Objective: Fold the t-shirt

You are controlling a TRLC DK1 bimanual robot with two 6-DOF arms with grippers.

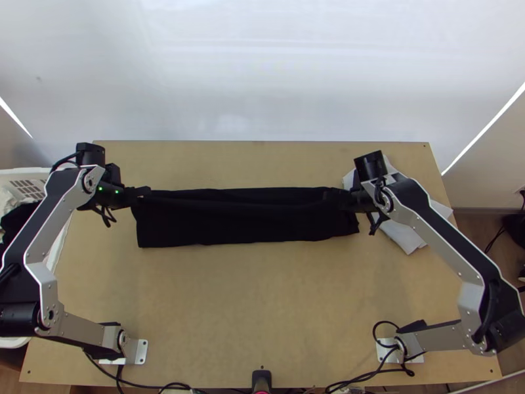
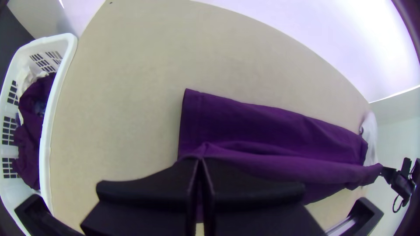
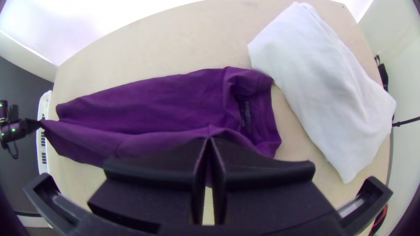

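Top view: left gripper (image 1: 143, 192) and right gripper (image 1: 330, 196) clamp the long, dark, folded t-shirt (image 1: 236, 225).

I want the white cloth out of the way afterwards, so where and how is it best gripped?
Probably pinch the white cloth by its near corner, coming in low from the table's near side. That corner narrows to a tip lying on bare wood, apart from the t-shirt.

Matt cloth tee (image 1: 230, 226), smooth wood tbl (image 1: 262, 295), smooth plastic bskt (image 2: 47, 131), satin metal arm links (image 1: 436, 338)
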